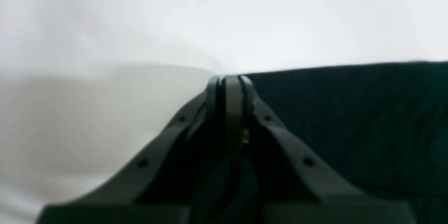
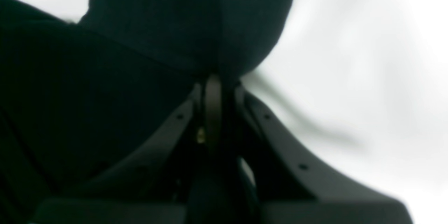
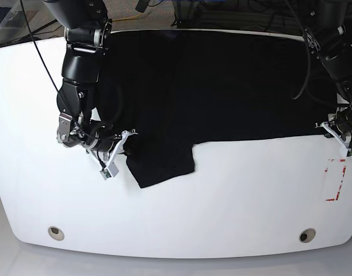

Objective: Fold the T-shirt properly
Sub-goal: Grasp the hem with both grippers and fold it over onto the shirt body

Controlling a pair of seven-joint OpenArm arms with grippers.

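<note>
T-shirt (image 3: 239,92), black, spread wide across the far part of the white table (image 3: 222,201) in base view. It reaches from my right gripper (image 3: 129,146) over to my left gripper (image 3: 328,127), and carries on beyond both toward the far side.

Left gripper: closed, cloth pinched at the tips, right at a corner of the near edge. In the left wrist view, the shirt's straight edge runs off to the right from the fingertips (image 1: 232,84), with more cloth below and between the fingers. Bare table on the other side of them.

Right gripper: also closed on cloth. Right wrist view has fabric running through the fingertips (image 2: 213,84), a flap extending past them and more shirt lying to the left and underneath. White surface shows on the right.

Base view again: one short flap (image 3: 161,167), sleeve-like, sticks out toward the near side, just beside my right gripper. From that flap, the near edge runs nearly straight to my left gripper. Folds near the right gripper are too dark to sort out. Red marks (image 3: 335,179) sit on the table near the left gripper, apart from the shirt. Two round metal fittings (image 3: 56,233) along the near edge of the table, well apart.
</note>
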